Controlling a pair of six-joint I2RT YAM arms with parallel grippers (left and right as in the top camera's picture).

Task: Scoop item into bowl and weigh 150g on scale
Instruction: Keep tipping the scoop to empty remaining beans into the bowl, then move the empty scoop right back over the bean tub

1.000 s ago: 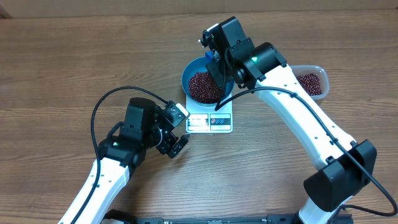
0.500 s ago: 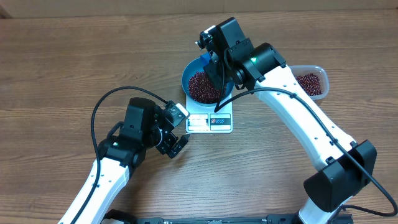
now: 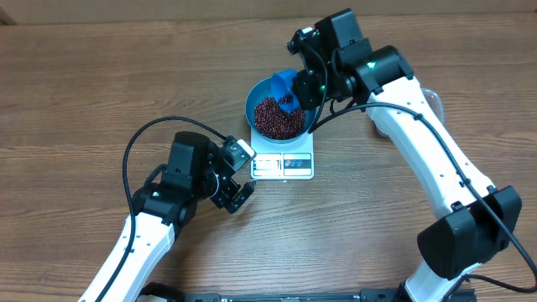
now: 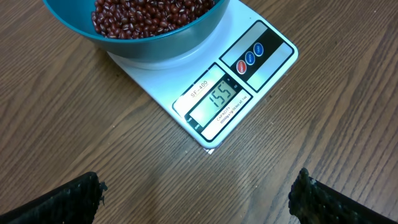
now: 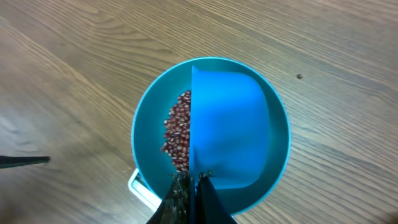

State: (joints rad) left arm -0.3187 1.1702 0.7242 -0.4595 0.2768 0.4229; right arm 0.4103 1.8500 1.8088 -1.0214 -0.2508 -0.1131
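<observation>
Wood table (image 3: 84,84) bears scale (image 3: 284,164), display end toward left gripper (image 3: 238,195).

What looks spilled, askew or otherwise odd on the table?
No clear spill of beans around the scale. One oddity: its display reads 155, above the 150 target, with the bowl on it.

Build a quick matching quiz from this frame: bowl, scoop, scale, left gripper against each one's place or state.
Things:
1. bowl
2. scoop
3. scale
4. left gripper

Place or state:
a. open, empty, in front of the scale
b. flat on the table, display lit
c. on the scale, holding beans
d. clamped in the right gripper

Pairs: 1-c, 2-d, 3-b, 4-a
</observation>
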